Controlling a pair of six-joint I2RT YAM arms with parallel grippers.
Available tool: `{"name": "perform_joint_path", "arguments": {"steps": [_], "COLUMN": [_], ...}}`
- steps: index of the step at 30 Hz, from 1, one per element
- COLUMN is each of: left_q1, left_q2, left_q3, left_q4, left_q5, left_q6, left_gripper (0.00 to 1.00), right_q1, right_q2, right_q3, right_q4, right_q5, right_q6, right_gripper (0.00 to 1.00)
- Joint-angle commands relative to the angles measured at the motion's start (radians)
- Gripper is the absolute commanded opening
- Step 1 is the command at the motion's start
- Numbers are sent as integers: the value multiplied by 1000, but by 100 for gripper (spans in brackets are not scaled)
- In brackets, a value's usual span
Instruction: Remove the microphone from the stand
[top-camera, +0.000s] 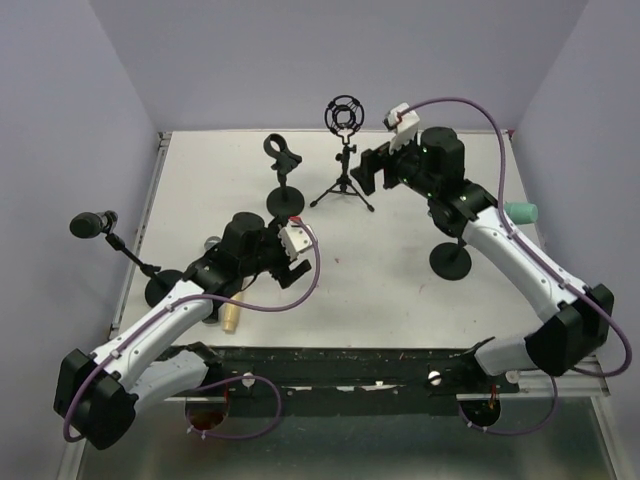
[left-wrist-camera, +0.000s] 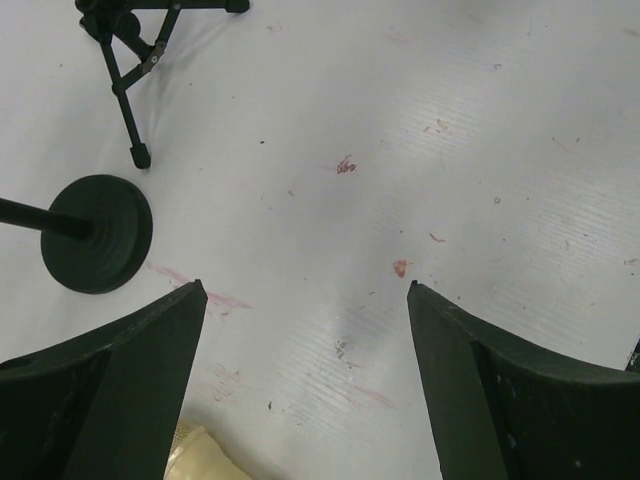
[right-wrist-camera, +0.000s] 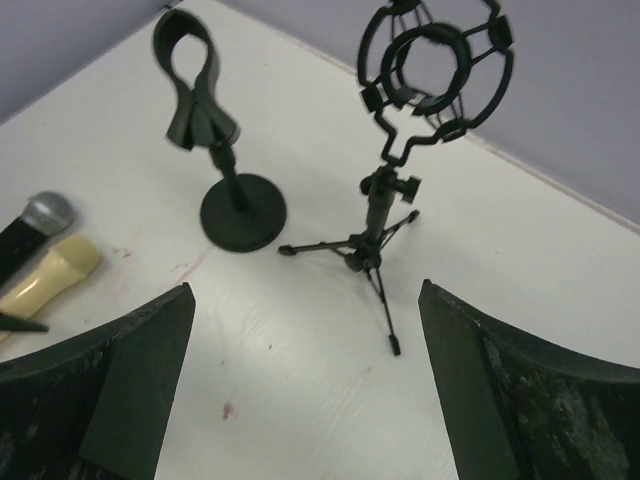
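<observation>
Nearest me, a cream microphone (top-camera: 232, 316) lies loose on the table (top-camera: 400, 300), just beside my left arm. A silver-headed microphone (right-wrist-camera: 45, 215) lies next to it. The left gripper (left-wrist-camera: 300, 290) hangs low over the tabletop with its fingers spread wide, grasping nothing, and mostly bare white surface shows between them.

The black microphone (top-camera: 92, 224) I'm after is at the left side, clipped on top of its slanted stand (top-camera: 158, 288). The stand's round foot sits just inside the table's left rim. The microphone's long axis runs roughly left to right and close to level. Its round head points left toward the wall, so the body hangs out past the rim. It is well apart from both grippers.

On the right, a round black base (top-camera: 450, 260) stands just beside the right arm. A teal thing (top-camera: 521, 212) shows near the right edge, but the arm hides what joins the two, so I cannot tell what it is. Between the two arms the middle of the table gives open room.

Farther back, a clip stand (right-wrist-camera: 195, 85) and a tripod (right-wrist-camera: 372, 250) carrying a ring-shaped shock mount (right-wrist-camera: 435, 65) stand upright, near each other but not touching. The right gripper (right-wrist-camera: 305, 290) is raised and faces them, fingers parted wide and holding nothing
</observation>
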Motion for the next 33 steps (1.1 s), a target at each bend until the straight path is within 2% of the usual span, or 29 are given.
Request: {"name": "perform_joint_path", "arguments": {"steps": [1, 3, 6, 9, 13, 15, 17, 22, 24, 30, 32, 33], "left_q1": [4, 7, 7, 12, 125, 171, 228, 393, 449, 553, 573, 582], "left_q2": [-23, -87, -194, -264, -302, -320, -359, -463, -511, -649, -676, -690], "left_q3": [187, 267, 351, 425, 528, 545, 547, 516, 488, 366, 312, 284], "left_q4": [-188, -238, -267, -304, -347, -344, -347, -416, -446, -584, -600, -588], "left_q5": [-41, -114, -180, -326, -478, -567, -598, -567, -506, -158, -180, -238], "left_q6": [3, 39, 93, 73, 108, 151, 162, 96, 90, 147, 139, 118], "left_gripper": [90, 91, 98, 98, 98, 98, 98, 96, 94, 87, 85, 84], "right_q1": [5, 6, 6, 6, 6, 6, 6, 6, 6, 6, 6, 6], "right_q2": [-117, -146, -158, -142, -88, -57, -28, 27, 48, 119, 150, 165], "right_q3": [-150, -173, -197, -202, -162, -134, -110, -78, -61, 23, 63, 88], "right_q4": [-42, -54, -49, -26, 9, 23, 32, 61, 61, 24, -5, -23], "right_q5": [-190, -208, -217, -228, -295, -325, -343, -372, -375, -395, -415, -430], "right_q6": [-4, 9, 13, 38, 98, 127, 157, 201, 207, 206, 207, 207], "right_gripper": [100, 100, 100, 100, 100, 100, 100, 100, 100, 100, 100, 100]}}
